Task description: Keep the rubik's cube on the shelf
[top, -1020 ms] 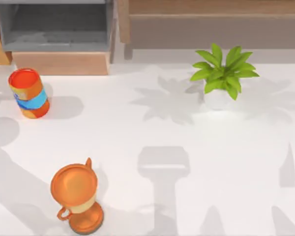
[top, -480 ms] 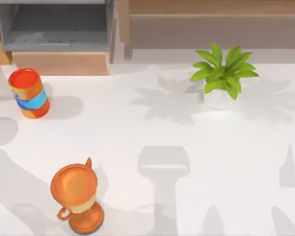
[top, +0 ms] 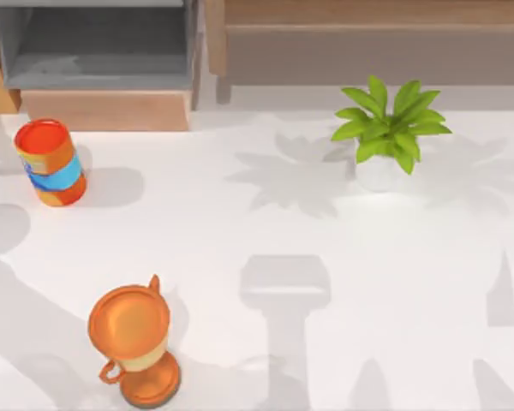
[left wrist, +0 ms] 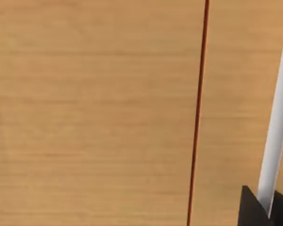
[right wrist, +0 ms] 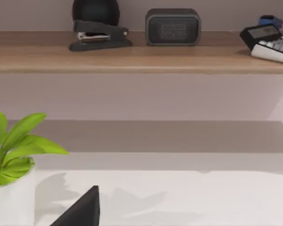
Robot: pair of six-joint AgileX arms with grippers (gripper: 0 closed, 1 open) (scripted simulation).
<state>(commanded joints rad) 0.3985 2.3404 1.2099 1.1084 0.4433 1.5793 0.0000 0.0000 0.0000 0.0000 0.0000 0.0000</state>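
The rubik's cube is out of view. The shelf, a long light-brown ledge with a shaded open space under it, runs along the back right of the table in the top view. In the right wrist view the shelf lies ahead, beyond the plant, with a dark part of my right gripper at the picture's edge. The left wrist view looks closely at a light wooden surface, and a dark part of my left gripper shows in one corner.
A potted plant stands in front of the shelf. An orange-and-blue can and an orange trophy are on the left. A grey-lined open box sits back left. A stapler, speaker and keyboard occupy the shelf.
Shadows at the table's left edge and inside the open box have shifted slightly. No object has moved.
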